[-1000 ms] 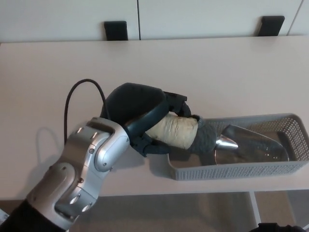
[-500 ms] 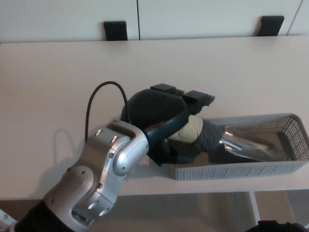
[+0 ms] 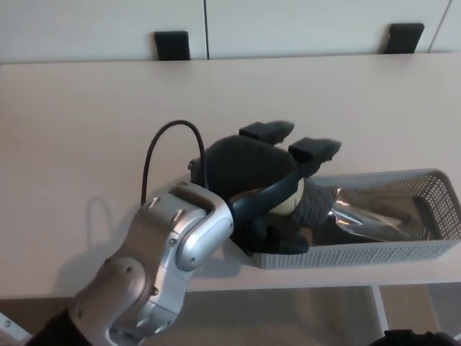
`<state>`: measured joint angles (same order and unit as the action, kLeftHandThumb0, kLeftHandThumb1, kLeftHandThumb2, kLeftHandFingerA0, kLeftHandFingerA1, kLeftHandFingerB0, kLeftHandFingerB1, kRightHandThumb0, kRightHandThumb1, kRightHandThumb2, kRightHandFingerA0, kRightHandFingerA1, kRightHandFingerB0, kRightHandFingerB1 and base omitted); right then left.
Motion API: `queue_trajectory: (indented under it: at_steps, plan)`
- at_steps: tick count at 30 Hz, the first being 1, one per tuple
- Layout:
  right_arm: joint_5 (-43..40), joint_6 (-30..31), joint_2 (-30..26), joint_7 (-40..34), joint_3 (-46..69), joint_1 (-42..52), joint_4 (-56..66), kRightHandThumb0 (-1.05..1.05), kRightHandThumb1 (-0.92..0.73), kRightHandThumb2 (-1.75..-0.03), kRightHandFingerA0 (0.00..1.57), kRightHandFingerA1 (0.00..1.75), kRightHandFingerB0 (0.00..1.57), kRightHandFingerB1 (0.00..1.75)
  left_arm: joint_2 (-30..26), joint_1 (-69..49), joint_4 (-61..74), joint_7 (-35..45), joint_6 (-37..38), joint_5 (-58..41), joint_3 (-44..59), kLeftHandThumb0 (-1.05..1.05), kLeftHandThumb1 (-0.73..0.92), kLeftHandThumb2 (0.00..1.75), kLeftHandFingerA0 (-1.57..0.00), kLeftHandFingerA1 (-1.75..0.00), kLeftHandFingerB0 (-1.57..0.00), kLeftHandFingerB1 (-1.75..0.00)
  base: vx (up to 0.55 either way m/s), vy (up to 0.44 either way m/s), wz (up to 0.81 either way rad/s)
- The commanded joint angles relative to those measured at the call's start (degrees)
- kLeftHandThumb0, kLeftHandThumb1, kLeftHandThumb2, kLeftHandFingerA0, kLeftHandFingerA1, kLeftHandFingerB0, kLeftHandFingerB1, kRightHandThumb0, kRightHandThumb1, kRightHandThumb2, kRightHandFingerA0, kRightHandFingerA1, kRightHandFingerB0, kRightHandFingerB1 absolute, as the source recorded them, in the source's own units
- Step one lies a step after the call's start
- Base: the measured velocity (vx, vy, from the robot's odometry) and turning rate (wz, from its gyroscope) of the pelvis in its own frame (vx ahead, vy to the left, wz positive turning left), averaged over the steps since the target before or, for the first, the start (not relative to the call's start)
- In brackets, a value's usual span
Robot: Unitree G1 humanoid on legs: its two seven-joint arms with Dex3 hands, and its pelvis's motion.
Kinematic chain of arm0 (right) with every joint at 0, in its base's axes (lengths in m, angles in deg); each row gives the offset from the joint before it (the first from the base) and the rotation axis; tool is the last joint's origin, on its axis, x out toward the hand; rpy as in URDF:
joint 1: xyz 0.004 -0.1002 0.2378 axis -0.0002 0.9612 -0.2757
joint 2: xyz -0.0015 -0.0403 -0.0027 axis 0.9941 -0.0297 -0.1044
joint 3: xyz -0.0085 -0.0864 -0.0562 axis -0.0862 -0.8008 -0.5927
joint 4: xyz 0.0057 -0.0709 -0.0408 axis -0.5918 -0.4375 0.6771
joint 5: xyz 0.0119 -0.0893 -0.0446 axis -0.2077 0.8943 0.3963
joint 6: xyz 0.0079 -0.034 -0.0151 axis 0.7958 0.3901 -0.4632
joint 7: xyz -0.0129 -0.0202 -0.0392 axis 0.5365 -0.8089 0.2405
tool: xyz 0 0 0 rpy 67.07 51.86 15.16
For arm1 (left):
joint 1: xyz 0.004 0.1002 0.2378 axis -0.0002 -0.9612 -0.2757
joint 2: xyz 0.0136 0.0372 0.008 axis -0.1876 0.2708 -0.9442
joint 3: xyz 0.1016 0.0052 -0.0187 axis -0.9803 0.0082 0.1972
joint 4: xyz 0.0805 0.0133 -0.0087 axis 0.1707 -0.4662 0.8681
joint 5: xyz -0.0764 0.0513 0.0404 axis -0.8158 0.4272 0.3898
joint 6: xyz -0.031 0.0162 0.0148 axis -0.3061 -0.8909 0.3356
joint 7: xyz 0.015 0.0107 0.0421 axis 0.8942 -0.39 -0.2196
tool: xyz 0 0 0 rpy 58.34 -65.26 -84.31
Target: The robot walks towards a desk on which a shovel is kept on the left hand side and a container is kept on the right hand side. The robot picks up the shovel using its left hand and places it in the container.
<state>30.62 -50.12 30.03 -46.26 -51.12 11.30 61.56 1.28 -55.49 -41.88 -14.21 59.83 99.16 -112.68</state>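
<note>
Shovel in the container: we see its blade reaching right of our left hand, whose fingers stand spread above the handle, grip apparently loosened.

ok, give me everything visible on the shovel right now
The shovel is a small hand trowel with a shiny metal blade, a dark collar and a pale tan handle. It lies tilted inside the grey mesh container, blade pointing right. The left robot hand covers most of the handle, with two fingers lifted above it; the grip looks open.
</note>
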Motion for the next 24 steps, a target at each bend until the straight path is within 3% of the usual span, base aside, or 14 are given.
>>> queue_trajectory:
  at_steps: [1, 2, 7, 8, 10, 11, 12, 13, 14, 15, 20, 21, 22, 24]
  plan:
    - [0.1, 0.6, -1.3, 1.3, 0.0, -0.7, -0.1, -0.23, -0.59, -0.57, 0.7, 0.57, 0.58, 0.51, 0.0, -3.7, 13.2, 3.3, 2.7, -10.9, 6.7, -0.9, 0.7, 0.62, 0.0, -0.2, -0.04, -0.28, 0.0, 0.0, 0.0]
    - [0.1, 0.5, -1.3, 1.4, 0.0, -0.7, -0.2, -0.22, -0.6, -0.57, 0.7, 0.57, 0.58, 0.51, 0.0, -4.5, 15.2, 4.1, 2.5, -12.4, 7.4, -0.86, 0.55, 0.97, -0.04, -0.07, -0.07, -0.28, 0.0, 0.0, 0.0]
    - [0.3, 1.3, -1.6, 2.0, -0.3, -0.5, -0.2, -0.27, -0.61, -0.56, 0.71, 0.58, 0.58, 0.5, 1.7, -10.4, 38.5, 21.2, -14.7, -35.8, 18.3, -0.83, 0.59, 0.98, -0.05, -0.24, -0.13, -0.4, 0.0, 0.0, 0.0]
    - [0.6, 1.4, -1.6, 1.9, -0.5, -0.4, -0.2, -0.27, -0.61, -0.56, 0.71, 0.58, 0.57, 0.5, 2.5, -11.9, 40.2, 24.1, -17.1, -44.5, 22.8, -0.84, 0.81, 0.66, -0.08, -0.24, -0.21, -0.28, 0.0, 0.0, 0.0]
    - [0.4, 0.4, -1.5, 2.1, -0.7, -0.8, -1.9, -0.27, -0.6, -0.56, 0.71, 0.6, 0.56, 0.5, 1.3, -15.7, 40.2, 26.2, -15.0, -60.6, 29.7, -0.83, 0.89, 0.68, -0.11, -0.25, -0.21, -0.28, 0.0, 0.0, 0.0]
    - [0.4, 0.4, -1.5, 2.1, -0.7, -0.8, -2.0, -0.27, -0.6, -0.56, 0.71, 0.6, 0.56, 0.5, 1.2, -15.7, 40.2, 26.2, -15.0, -60.7, 29.7, -0.83, 0.89, 0.68, -0.11, -0.25, -0.21, -0.28, 0.0, 0.0, 0.0]
    - [0.3, 0.8, -1.7, 2.7, -0.9, -0.6, -1.5, -0.27, -0.61, -0.57, 0.69, 0.59, 0.55, 0.5, -3.7, -19.6, 39.2, 29.4, -13.0, -74.5, 35.5, -0.89, 0.92, 0.77, -0.1, -0.28, -0.19, -0.29, 0.0, 0.0, 0.0]
    - [0.3, 0.8, -1.7, 2.7, -1.0, -0.4, -1.6, -0.27, -0.61, -0.57, 0.69, 0.59, 0.55, 0.5, -4.4, -20.3, 39.2, 29.7, -12.8, -76.2, 36.1, -0.89, 0.92, 0.77, -0.1, -0.28, -0.19, -0.29, 0.0, 0.0, 0.0]
    - [0.6, 0.6, -1.4, 2.1, -1.1, -0.2, -2.2, -0.25, -0.58, -0.57, 0.72, 0.6, 0.57, 0.5, -8.7, -25.0, 37.9, 31.7, -8.6, -83.1, 38.5, -0.36, 0.44, 1.1, -0.01, -0.49, 0.0, -0.46, 0.0, 0.0, 0.0]
    - [0.9, 0.8, -1.3, 1.8, -1.2, -0.1, -2.3, -0.24, -0.58, -0.57, 0.74, 0.6, 0.57, 0.5, -11.5, -29.3, 36.9, 33.7, -5.7, -88.1, 40.0, -0.89, 0.92, 0.75, -0.15, -0.3, -0.24, -0.3, 0.0, 0.0, 0.0]
    - [1.1, 0.3, -1.2, 1.5, -1.3, 0.3, -3.1, -0.21, -0.59, -0.56, 0.7, 0.56, 0.57, 0.5, -15.6, -40.4, 36.3, 39.1, -1.6, -92.5, 42.0, -0.99, 0.92, 0.78, -0.13, -0.31, -0.23, -0.31, 0.0, 0.0, 0.0]
    - [1.4, 0.7, -1.2, 1.5, -1.4, 0.3, -3.0, -0.22, -0.59, -0.57, 0.69, 0.55, 0.57, 0.49, -15.8, -43.3, 36.0, 40.4, 0.5, -91.6, 41.8, -0.36, 0.38, 1.08, -0.01, -0.5, 0.0, -0.46, 0.0, 0.0, 0.0]
    - [1.3, 1.2, -1.1, 1.6, -1.4, 0.3, -3.0, -0.22, -0.59, -0.57, 0.67, 0.54, 0.57, 0.49, -16.0, -47.9, 36.0, 41.6, 3.8, -90.7, 41.9, -1.0, 0.91, 0.78, -0.15, -0.31, -0.25, -0.32, 0.0, 0.0, 0.0]
    - [1.2, 1.1, -1.1, 1.5, -1.4, 0.5, -3.0, -0.22, -0.59, -0.57, 0.68, 0.54, 0.58, 0.49, -16.4, -49.6, 36.3, 41.8, 5.2, -90.5, 42.1, -0.98, 0.91, 0.78, -0.17, -0.33, -0.26, -0.33, 0.0, 0.0, 0.0]
